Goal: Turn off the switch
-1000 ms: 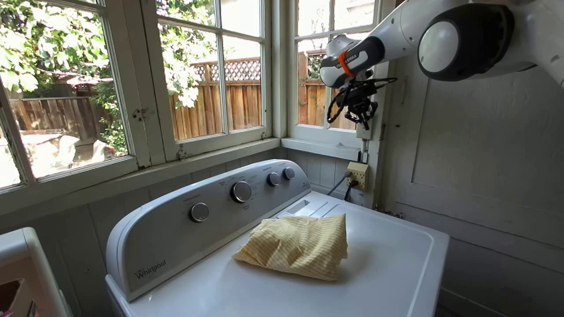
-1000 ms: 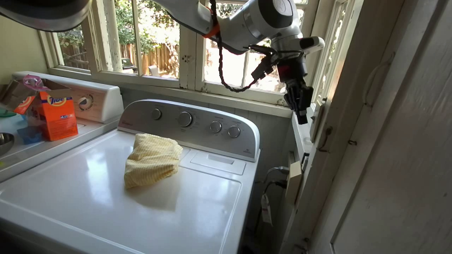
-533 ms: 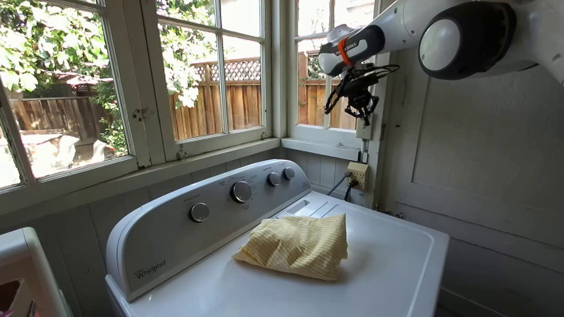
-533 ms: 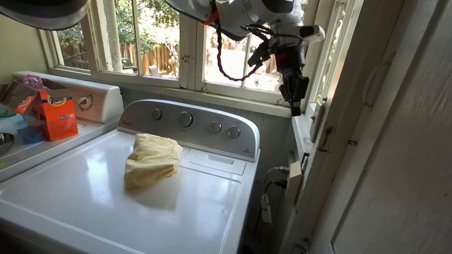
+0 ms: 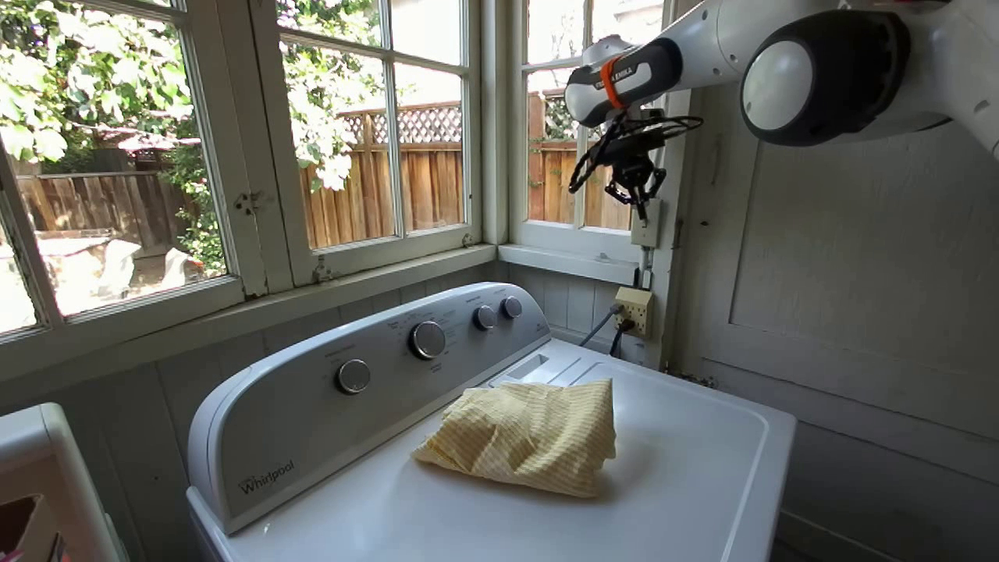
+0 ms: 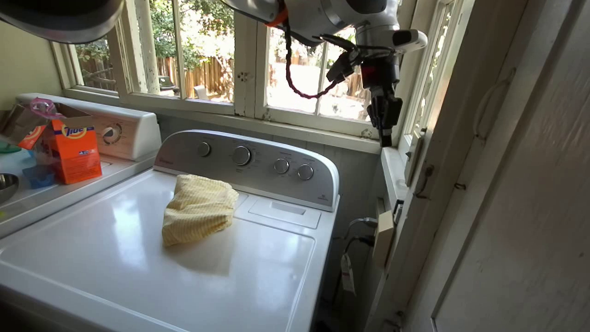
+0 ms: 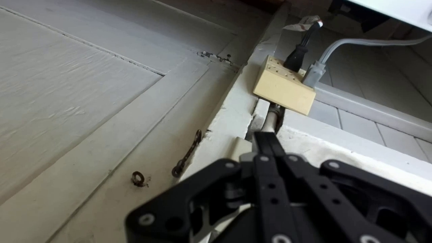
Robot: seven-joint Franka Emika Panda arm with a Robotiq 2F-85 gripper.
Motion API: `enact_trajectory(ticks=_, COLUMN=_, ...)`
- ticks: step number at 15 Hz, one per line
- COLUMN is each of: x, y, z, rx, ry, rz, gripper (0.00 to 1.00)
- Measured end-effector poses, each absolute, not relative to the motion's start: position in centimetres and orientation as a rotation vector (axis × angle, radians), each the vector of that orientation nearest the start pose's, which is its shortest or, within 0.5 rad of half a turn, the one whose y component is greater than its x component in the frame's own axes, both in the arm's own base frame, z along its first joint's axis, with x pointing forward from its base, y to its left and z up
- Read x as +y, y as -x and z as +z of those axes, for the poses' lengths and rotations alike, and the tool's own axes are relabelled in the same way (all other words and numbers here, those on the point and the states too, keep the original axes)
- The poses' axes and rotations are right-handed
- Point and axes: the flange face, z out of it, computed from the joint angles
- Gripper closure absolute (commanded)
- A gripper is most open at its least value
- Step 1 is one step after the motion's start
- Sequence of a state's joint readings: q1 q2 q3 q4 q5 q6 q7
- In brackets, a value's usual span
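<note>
Black pincer (image 7: 266, 135), off-white switch (image 5: 647, 236), yellow striped cloth (image 5: 523, 437), orange box (image 6: 79, 159).

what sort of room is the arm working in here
Most likely a laundry room. A white Whirlpool machine with round knobs on its panel fills much of the exterior views, and an orange Tide box stands on a second white appliance beside it.

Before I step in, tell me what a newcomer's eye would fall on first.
Probably the crumpled yellow striped cloth on top of the Whirlpool machine. Then the shut black gripper, hanging near the wall switch. In an exterior view, the orange Tide box on the neighbouring white appliance also catches the eye.
</note>
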State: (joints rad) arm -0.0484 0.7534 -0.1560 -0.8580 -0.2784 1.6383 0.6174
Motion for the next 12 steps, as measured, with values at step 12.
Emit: enact_trajectory(ticks=12, x=-13.6, y=-75.1, z=48.2, rx=1.352, ry=3.206, rz=-0.348, gripper=1.0)
